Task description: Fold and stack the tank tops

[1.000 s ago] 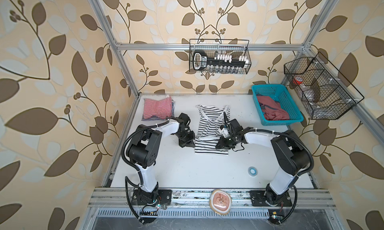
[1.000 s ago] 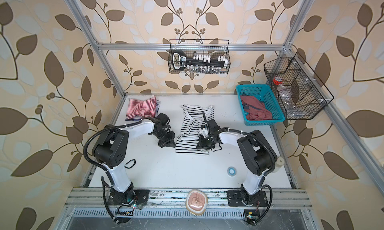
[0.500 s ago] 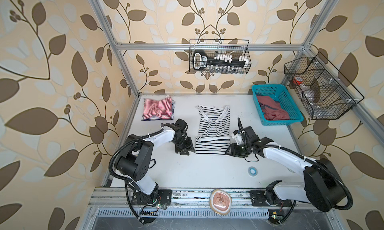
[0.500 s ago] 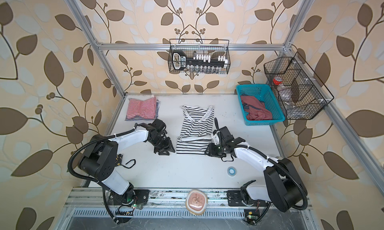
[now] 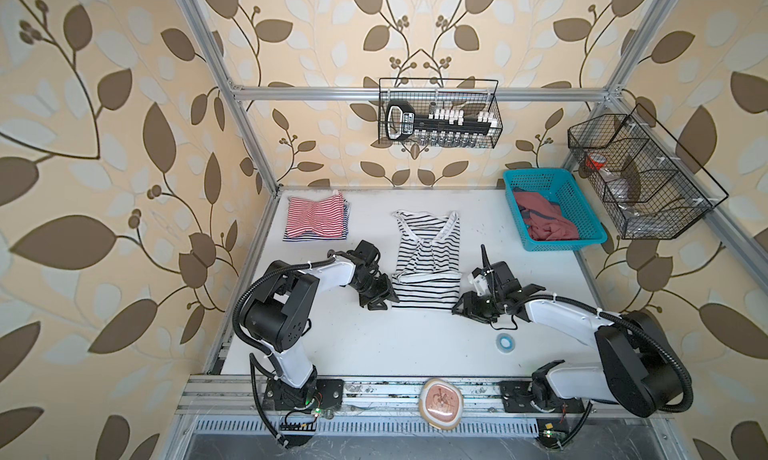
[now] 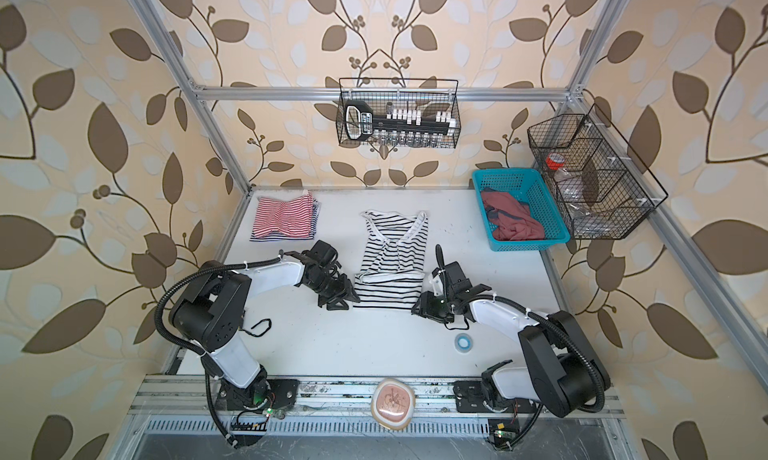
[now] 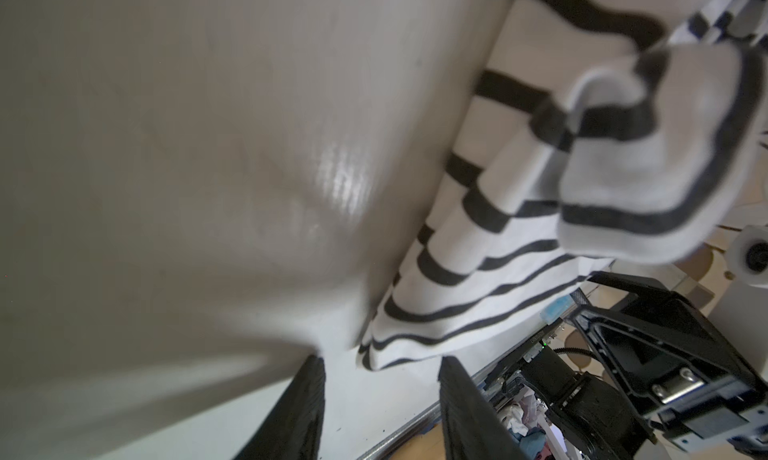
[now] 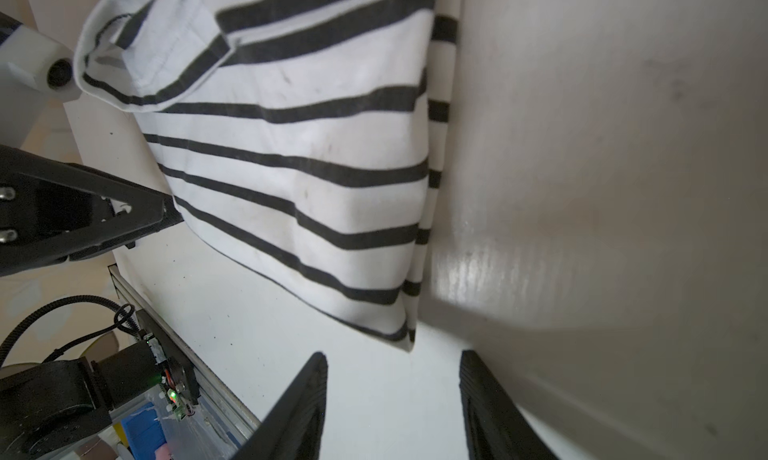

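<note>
Black-and-white striped tank top (image 5: pixel 428 267), lying partly folded mid-worktop (image 5: pixel 374 346): left hand (image 5: pixel 382 302) and right hand (image 5: pixel 465 306), gripping it a second ago, are now sitting released and empty beside its near hem corners, so the next fold is probably coming.

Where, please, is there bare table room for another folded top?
Bare: the strip between the black-and-white striped top and the front rail, left of the tape roll; between that top and the blue basket. Crowded: the left end effector and right end effector flank its hem.
</note>
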`<action>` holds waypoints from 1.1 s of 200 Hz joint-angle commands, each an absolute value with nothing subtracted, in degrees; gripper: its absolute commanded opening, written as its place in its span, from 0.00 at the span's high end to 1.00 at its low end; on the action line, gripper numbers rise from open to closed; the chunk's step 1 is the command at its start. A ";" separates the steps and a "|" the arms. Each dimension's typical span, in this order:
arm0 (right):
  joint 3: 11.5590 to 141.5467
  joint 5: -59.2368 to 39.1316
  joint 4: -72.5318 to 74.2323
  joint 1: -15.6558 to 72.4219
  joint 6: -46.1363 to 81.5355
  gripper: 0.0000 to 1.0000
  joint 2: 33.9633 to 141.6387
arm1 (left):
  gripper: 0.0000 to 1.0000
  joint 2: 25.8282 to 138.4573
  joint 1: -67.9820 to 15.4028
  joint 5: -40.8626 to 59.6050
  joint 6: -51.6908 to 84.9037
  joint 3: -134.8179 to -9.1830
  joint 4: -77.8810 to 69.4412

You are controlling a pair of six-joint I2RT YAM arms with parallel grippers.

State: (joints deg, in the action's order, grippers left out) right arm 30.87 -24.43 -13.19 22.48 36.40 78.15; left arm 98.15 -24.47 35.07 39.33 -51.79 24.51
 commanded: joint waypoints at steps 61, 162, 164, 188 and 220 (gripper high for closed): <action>28.91 -27.56 -4.99 22.50 40.13 0.58 83.41 | 0.60 102.24 -25.90 37.79 42.27 -50.37 19.41; 28.39 -23.93 -11.97 26.51 40.10 1.00 73.92 | 1.00 94.71 -28.14 35.96 40.06 -49.65 27.70; 28.32 -23.71 -12.24 26.75 40.19 1.00 73.32 | 1.00 94.28 -28.33 35.84 40.07 -49.52 27.93; 26.77 -21.18 -16.55 30.19 42.81 1.00 64.74 | 1.00 88.00 -30.38 34.64 41.56 -47.31 30.01; 25.58 -16.65 -23.70 36.30 48.08 1.00 51.75 | 1.00 77.25 -33.08 33.02 44.65 -44.51 31.87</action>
State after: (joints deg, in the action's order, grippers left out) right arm 26.89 -21.30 -15.84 32.64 43.05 59.05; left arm 84.97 -31.57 34.83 42.48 -46.06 28.01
